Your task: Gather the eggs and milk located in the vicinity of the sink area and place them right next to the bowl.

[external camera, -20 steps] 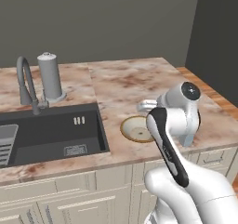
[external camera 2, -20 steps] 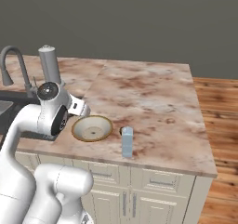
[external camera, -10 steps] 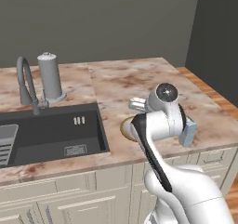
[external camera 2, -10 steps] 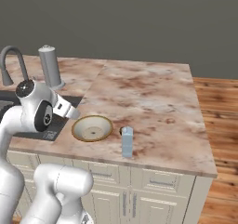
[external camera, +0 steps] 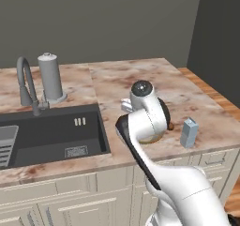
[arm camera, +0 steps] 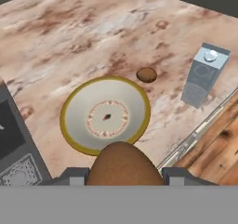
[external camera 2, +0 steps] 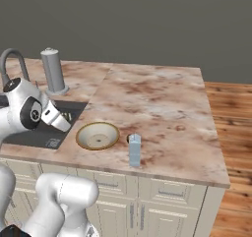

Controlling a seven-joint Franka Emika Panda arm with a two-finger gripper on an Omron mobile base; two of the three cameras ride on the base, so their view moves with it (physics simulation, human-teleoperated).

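I count two small brown oval eggs: one egg (arm camera: 122, 165) pinched in my gripper (arm camera: 122, 177) to the sink side of the cream gold-rimmed bowl (arm camera: 105, 115), long axis pointing out between the jaws — the other egg (arm camera: 147, 74) lies beside the bowl's rim. One pale blue milk carton (arm camera: 203, 75) stands upright nearby; the right base view hides that egg.

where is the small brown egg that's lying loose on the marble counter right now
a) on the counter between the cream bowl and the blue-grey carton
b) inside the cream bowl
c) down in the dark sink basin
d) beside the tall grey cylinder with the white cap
a: the hand view shows the small brown oval egg on bare marble, just off the rim of the shallow cream bowl with the tan-gold rim and short of the pale blue-grey milk carton.
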